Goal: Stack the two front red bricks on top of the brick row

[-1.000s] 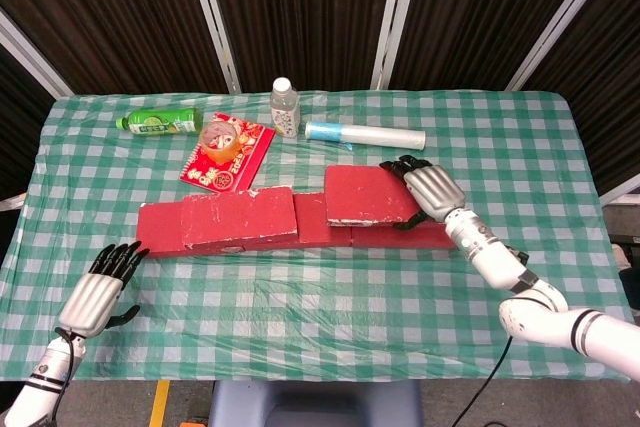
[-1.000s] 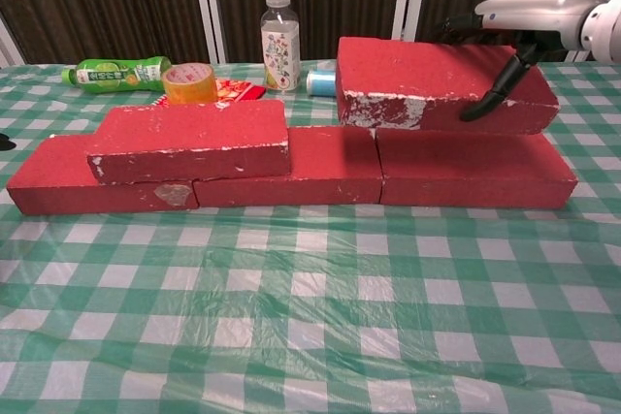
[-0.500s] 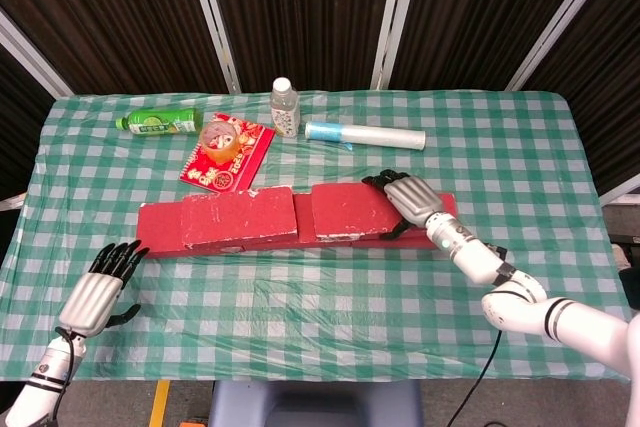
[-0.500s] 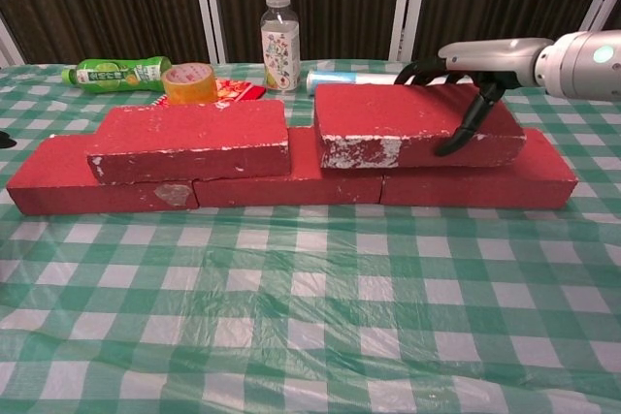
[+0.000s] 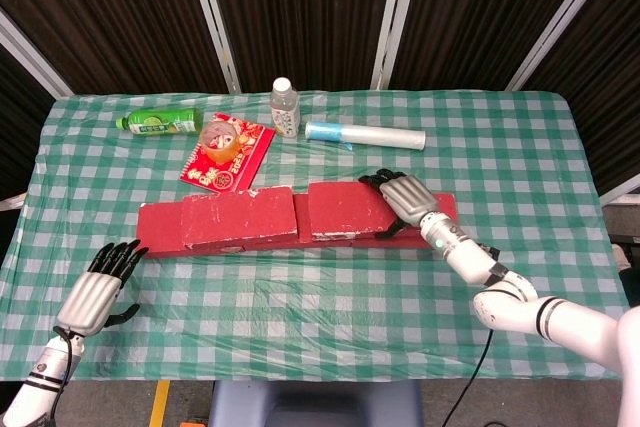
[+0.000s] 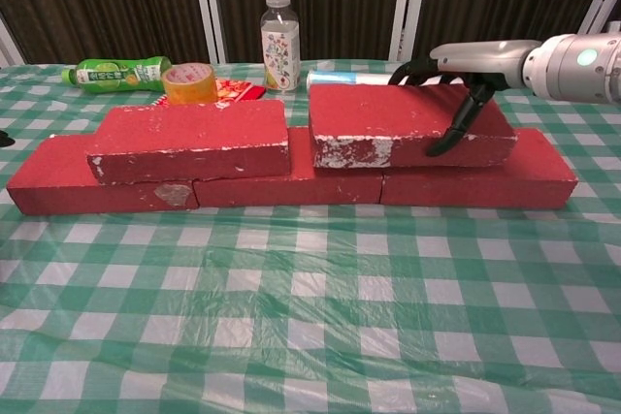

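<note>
Right brick (image 6: 408,123) just above brick row (image 6: 291,179), right hand (image 5: 404,197) fingers clamped; labels unreadable.

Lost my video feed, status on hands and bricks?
Right hand grips second top brick, held just above brick row beside first top brick. Left hand open, holding nothing. Nothing obstructing.

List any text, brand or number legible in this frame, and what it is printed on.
None can be read for certain.
green bottle: label print, too small to read.
clear bottle: patterned label, print blurred.
red packet: gold figures or characters, unreadable.
tape roll: no visible text.
blue-and-white roll: no readable print.
red bricks: no markings, only white scuffs.
</note>
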